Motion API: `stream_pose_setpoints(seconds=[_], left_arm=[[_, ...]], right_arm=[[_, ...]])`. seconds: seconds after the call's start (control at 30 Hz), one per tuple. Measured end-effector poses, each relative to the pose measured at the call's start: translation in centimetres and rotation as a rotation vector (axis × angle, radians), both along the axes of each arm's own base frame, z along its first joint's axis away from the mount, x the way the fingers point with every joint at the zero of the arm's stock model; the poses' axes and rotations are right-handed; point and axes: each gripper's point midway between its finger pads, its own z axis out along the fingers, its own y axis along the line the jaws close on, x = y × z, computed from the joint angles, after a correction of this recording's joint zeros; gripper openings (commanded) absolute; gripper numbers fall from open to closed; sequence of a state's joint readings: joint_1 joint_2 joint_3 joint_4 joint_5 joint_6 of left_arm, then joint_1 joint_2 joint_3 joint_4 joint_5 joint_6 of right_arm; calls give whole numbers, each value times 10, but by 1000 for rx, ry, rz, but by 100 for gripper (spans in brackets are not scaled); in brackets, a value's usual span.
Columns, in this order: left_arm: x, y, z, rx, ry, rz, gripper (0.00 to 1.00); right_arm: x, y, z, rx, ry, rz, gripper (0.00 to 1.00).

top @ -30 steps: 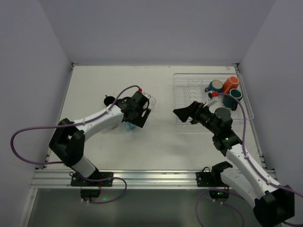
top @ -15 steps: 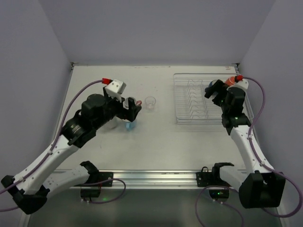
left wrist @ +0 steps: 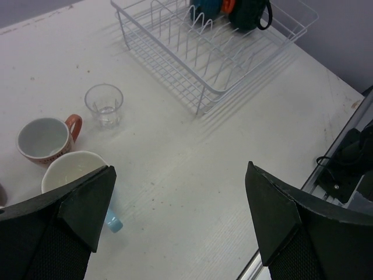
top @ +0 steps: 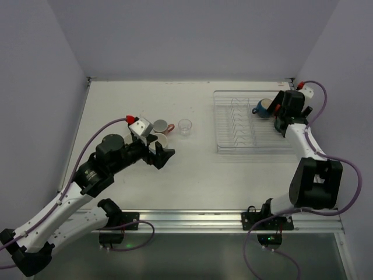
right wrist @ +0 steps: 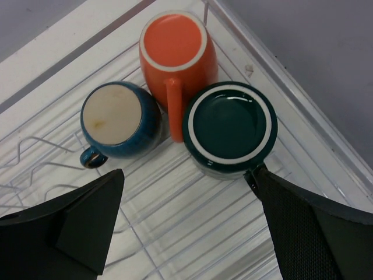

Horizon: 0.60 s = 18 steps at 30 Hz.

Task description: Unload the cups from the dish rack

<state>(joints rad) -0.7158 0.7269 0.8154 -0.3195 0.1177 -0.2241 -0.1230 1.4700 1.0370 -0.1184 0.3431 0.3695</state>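
We are counting at least four cups unloaded onto the table [left wrist: 175,134] (including glass tumbler [left wrist: 104,105], pink-handled mug [left wrist: 44,140], blue-handled mug [left wrist: 73,172]) and three remaining in the dish rack [top: 245,125] corner (dark blue mug [right wrist: 119,119], orange mug [right wrist: 175,49], teal mug [right wrist: 230,128]), left gripper [left wrist: 179,175] and right gripper [right wrist: 187,175] both gaping wide, empty.

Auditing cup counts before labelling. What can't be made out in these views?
Top view: the right gripper mostly covers the orange cup and teal cup in the corner of the dish rack; only the dark blue cup shows clearly.
Left wrist view: the top edge cuts off the rack's cups.
Left wrist view: a finger of the left gripper hides part of the white cup; a dark sliver at the left edge is unidentifiable.
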Motion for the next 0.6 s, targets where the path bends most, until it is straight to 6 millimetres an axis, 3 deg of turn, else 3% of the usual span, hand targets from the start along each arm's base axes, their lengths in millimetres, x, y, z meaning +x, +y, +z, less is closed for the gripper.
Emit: stream_pose_setpoints(seconds=[0.13,0.23,0.37,0.6], left_arm=[[-8,-1,10,-21,-31,-13,100],[-12,-3,11,-23,-37,-26,100],[-12,-5,9,-15,-35,-26,100],[-10,-6,6,-4,-30,-22,100]], right_arm=[[12,-16,-2,-19,30,-21,99],[21,-27,-17,-29,75,-32,99],[15,-36,-41,-24,152,-42,99],[16,-48,-51,-15,183,-59,99]])
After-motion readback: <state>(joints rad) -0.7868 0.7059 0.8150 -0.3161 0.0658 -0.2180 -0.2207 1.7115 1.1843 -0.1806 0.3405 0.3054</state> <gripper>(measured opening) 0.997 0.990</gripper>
